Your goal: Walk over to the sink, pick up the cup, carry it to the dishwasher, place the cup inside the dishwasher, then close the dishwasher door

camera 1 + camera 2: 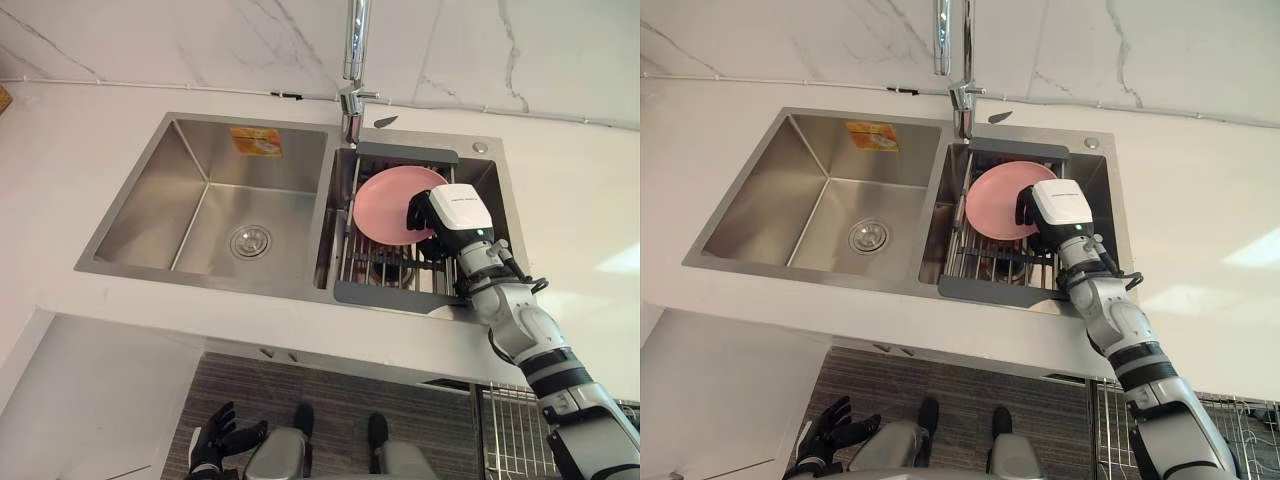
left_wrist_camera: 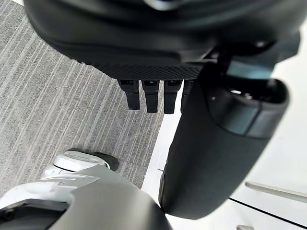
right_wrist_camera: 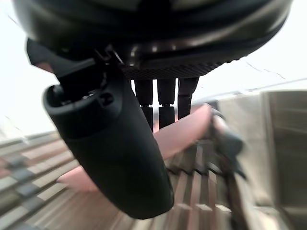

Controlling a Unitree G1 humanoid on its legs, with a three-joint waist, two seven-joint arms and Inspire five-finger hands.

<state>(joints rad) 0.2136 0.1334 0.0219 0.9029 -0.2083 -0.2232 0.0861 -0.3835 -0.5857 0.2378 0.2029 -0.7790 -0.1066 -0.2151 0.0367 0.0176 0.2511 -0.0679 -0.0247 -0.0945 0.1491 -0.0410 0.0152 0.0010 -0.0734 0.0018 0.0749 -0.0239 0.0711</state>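
The right hand [image 1: 445, 215] was closed on the edge of a pink plate [image 1: 385, 205] propped in the dish rack [image 1: 385, 293] across the right basin of the steel sink [image 1: 200, 215], below the tap [image 1: 352, 70]. A dark, blurred shape [image 3: 228, 141] was seen just beside the plate, past the fingers; whether it was the cup could not be told. The left hand [image 1: 215, 440] was hung open low above the floor [image 1: 330, 385].

We reach into the sink [image 1: 150, 210].
Our right hand [image 1: 450, 215] is at the pink plate [image 1: 385, 205] on the rack [image 1: 385, 294].
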